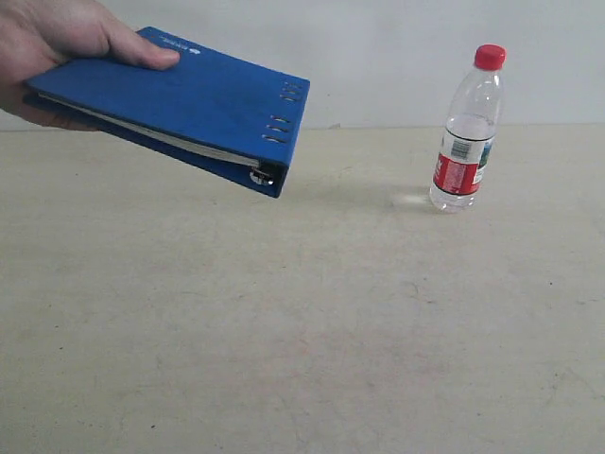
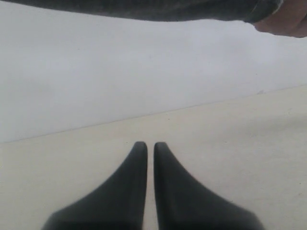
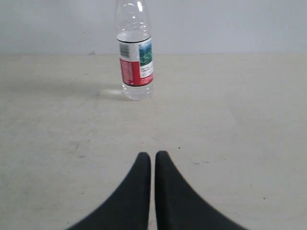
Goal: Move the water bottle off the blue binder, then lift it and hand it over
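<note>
The water bottle (image 1: 467, 132) stands upright on the table at the right, red cap on top; the right wrist view shows its label and lower body (image 3: 135, 64) straight ahead of my right gripper (image 3: 152, 155), well apart from it. A person's hand (image 1: 57, 38) holds the blue binder (image 1: 189, 104) in the air at the upper left, spine end tilted down toward the table. Neither gripper appears in the exterior view. My right gripper is shut and empty. My left gripper (image 2: 147, 145) is also shut, empty, over bare table.
The beige table (image 1: 302, 331) runs back to a pale wall. In the left wrist view a dark sleeve (image 2: 144, 9) and part of a hand (image 2: 283, 24) cross overhead.
</note>
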Robot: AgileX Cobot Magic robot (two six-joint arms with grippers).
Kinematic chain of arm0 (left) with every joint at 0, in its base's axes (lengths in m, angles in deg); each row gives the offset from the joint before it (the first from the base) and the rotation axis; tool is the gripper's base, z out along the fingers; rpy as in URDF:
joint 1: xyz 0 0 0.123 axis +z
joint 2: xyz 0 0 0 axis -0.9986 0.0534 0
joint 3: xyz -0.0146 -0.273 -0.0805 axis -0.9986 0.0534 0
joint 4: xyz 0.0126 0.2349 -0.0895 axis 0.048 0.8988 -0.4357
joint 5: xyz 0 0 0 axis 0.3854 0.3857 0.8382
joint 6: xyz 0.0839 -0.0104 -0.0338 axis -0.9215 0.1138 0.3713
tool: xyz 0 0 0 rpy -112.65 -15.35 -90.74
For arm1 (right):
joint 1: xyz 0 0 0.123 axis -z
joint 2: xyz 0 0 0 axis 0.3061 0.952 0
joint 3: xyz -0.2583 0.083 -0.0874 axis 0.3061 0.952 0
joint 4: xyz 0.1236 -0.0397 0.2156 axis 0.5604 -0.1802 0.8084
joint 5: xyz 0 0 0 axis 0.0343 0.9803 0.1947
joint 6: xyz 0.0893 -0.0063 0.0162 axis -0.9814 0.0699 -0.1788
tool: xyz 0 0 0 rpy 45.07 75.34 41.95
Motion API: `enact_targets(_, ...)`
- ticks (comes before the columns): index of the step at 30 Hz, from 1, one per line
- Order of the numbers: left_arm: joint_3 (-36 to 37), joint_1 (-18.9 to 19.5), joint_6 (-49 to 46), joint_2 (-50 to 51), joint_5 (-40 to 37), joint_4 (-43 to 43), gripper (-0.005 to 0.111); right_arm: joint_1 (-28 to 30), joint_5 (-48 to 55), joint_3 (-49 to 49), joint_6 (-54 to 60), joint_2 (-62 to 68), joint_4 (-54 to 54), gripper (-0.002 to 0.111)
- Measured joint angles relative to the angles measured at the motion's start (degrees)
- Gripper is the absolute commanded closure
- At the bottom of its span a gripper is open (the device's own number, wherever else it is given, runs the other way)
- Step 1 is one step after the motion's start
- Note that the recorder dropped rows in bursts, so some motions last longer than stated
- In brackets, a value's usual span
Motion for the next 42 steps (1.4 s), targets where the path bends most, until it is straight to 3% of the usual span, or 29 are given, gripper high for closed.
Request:
enact_targets(4, 0.00, 0.00, 0.00, 0.00, 0.00, 0.00, 0.102, -2.22, 0.37, 0.00, 6.43, 0.00, -0.67, 0.109)
enact_targets(10, 0.00, 0.00, 0.00, 0.00, 0.00, 0.00, 0.102, -2.62, 1.67, 0.00, 6.79, 0.00, -0.79, 0.109)
enact_targets(17, 0.00, 0.00, 0.00, 0.00, 0.00, 0.00, 0.102, 1.32, 1.65, 0.00, 6.53, 0.00, -1.32, 0.109)
enact_targets(37, 0.11, 0.00, 0.00, 0.00, 0.00, 1.33, 0.102, 1.83, 1.65, 0.00, 6.21, 0.00, -1.32, 0.109)
enact_targets(42, 8.20, 0.00, 4.09, 0.11, 3.15, -2.39, 0.102, 1.83, 1.65, 0.00, 6.11, 0.00, -1.32, 0.109)
